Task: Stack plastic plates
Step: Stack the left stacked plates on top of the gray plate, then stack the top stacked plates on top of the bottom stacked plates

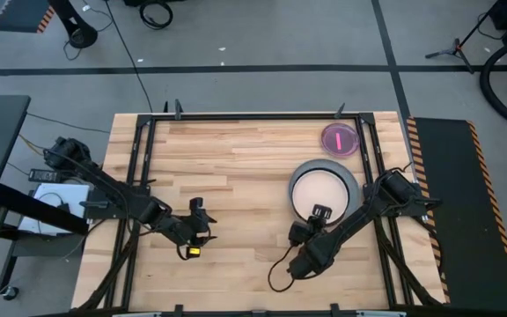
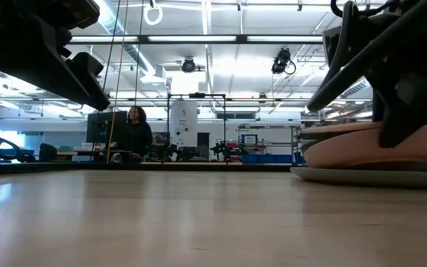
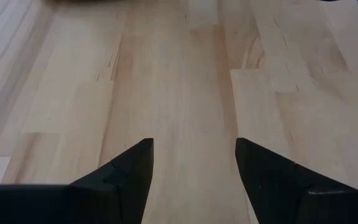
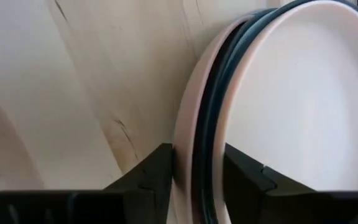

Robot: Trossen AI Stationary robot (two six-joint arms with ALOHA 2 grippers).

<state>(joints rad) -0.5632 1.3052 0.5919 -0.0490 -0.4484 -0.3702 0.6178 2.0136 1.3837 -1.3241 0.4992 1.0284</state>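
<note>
Plates (image 1: 324, 189) stacked right of centre, cream uppermost on the large grey; near rim edge-on between right gripper's part-open fingers, straddling several layers; sat well apart from left gripper (image 3: 191, 165), spread wide over bare table (image 1: 236, 158); small pink plate (image 1: 339, 139) just beyond.

— What sort of place is this?
— A robotics lab or workshop: a long hall with bright ceiling strip lights (image 2: 213, 38) across the frame's top, and grey taped concrete floor (image 1: 262, 35).
— Anything else?
— Blue storage bins (image 2: 262, 157) at mid-frame, and a seated person (image 2: 136, 132) left of centre.
</note>
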